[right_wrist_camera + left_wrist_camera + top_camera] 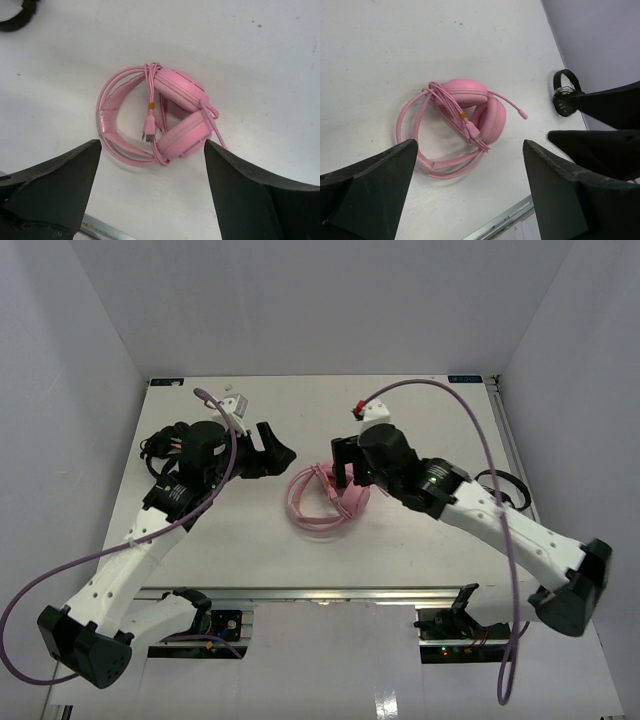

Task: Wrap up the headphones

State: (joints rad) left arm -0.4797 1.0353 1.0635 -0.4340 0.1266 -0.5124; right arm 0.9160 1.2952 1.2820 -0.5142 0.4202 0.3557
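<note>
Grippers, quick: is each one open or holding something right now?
Left gripper: open, holding nothing.
Right gripper: open, holding nothing; the headphones lie free on the table.

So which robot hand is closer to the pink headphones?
The right gripper: it hangs open high above the headphones, at their ear-cup end. The left gripper, also open, sits off to their left side, apart from them.

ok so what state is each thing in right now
headphones: lying on the table, held by nothing
cable: bundled in loops across the headphones, plug end loose
left gripper: open, empty
right gripper: open, empty, over the headphones
black headset: lying near the table's right edge, untouched
</note>
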